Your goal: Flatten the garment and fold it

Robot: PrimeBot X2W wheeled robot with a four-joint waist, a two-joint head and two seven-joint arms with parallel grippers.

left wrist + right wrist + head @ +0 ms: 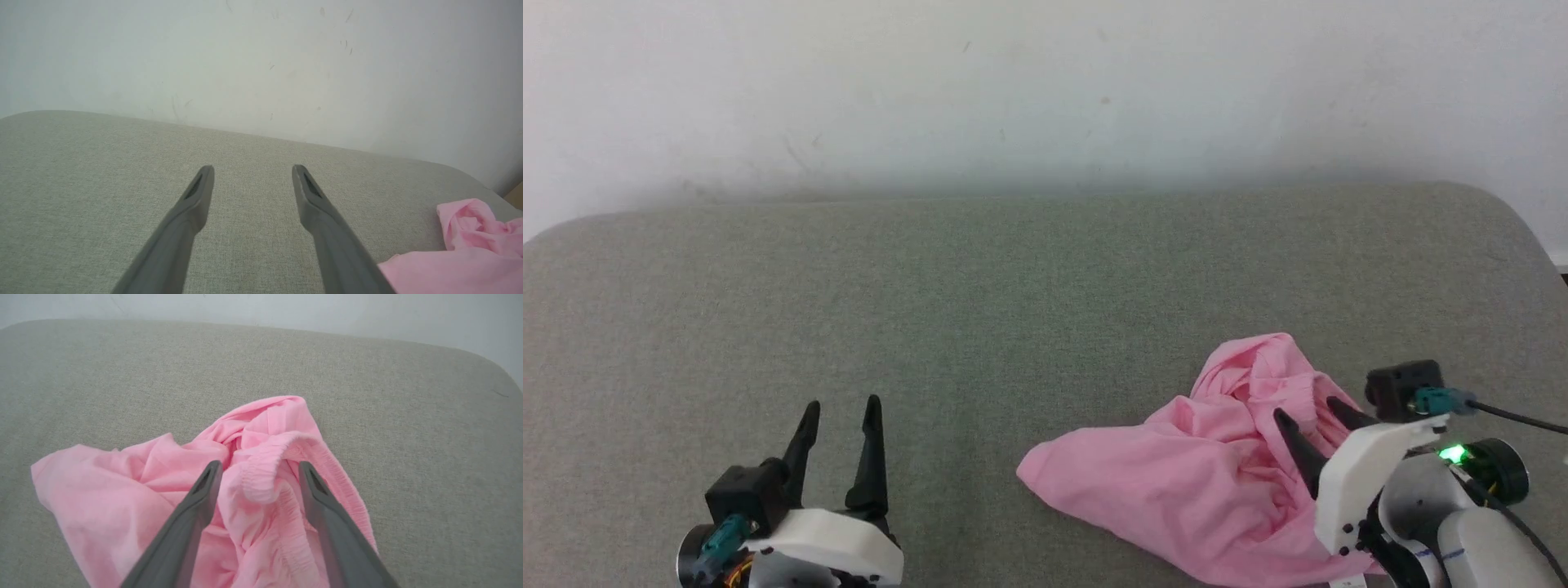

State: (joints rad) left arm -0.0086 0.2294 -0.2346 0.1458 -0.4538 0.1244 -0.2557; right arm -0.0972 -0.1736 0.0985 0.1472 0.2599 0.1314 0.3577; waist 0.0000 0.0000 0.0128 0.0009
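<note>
The garment lies crumpled on the right half of the cushion, well short of its far edge and closer to its right edge than to its left. In the head view its near part is cut off by the bottom of the frame, and its right side is hidden behind the white housing of the right gripper. The folds are bunched too tightly to make out the garment's overall shape.

The right arm comes in from the near right corner, its dark fingers tilted toward the far left over the pink heap. A green light glows on its wrist. The left gripper sits over bare cushion near the left side, well apart from the cloth, fingers pointing toward the far edge and the pale wall.

The right wrist view shows the right gripper with its fingers spread apart on either side of a raised fold of the gathered waistband. Whether they touch the garment cannot be told. The left wrist view shows the left gripper with fingers likewise apart and nothing between them, and a slice of the garment cut off at the frame's lower right corner.
</note>
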